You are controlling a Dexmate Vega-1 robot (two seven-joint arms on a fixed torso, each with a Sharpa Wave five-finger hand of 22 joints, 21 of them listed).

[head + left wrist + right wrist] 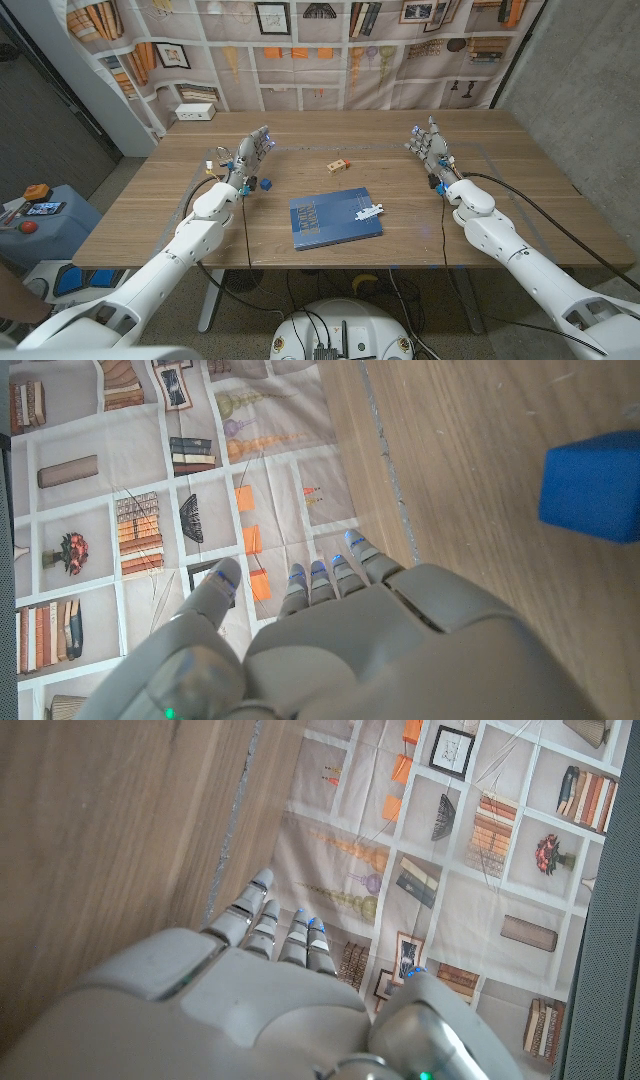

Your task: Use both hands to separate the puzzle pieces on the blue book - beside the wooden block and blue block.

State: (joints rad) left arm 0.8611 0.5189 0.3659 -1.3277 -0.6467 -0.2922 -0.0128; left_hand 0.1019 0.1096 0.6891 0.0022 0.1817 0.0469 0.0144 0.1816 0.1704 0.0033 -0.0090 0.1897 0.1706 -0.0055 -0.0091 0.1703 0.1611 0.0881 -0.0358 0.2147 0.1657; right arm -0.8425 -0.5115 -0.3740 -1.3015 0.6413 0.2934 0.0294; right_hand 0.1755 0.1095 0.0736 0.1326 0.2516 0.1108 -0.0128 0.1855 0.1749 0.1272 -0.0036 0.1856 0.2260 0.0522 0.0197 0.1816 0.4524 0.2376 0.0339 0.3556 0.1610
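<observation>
Blue book [335, 219] sits mid-bench with the white puzzle pieces [369, 212] on its right edge looking still joined, so nothing's done yet, and the left robot hand [253, 153] and right robot hand [428, 143] both hover wide and empty, well away.

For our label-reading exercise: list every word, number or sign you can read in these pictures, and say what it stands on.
None can be read.
Blue book: cover marks too small to read.
Backdrop: printed book spines and frames, no readable lettering.
Wooden block: too small to tell any marking.
Blue block: plain.
</observation>
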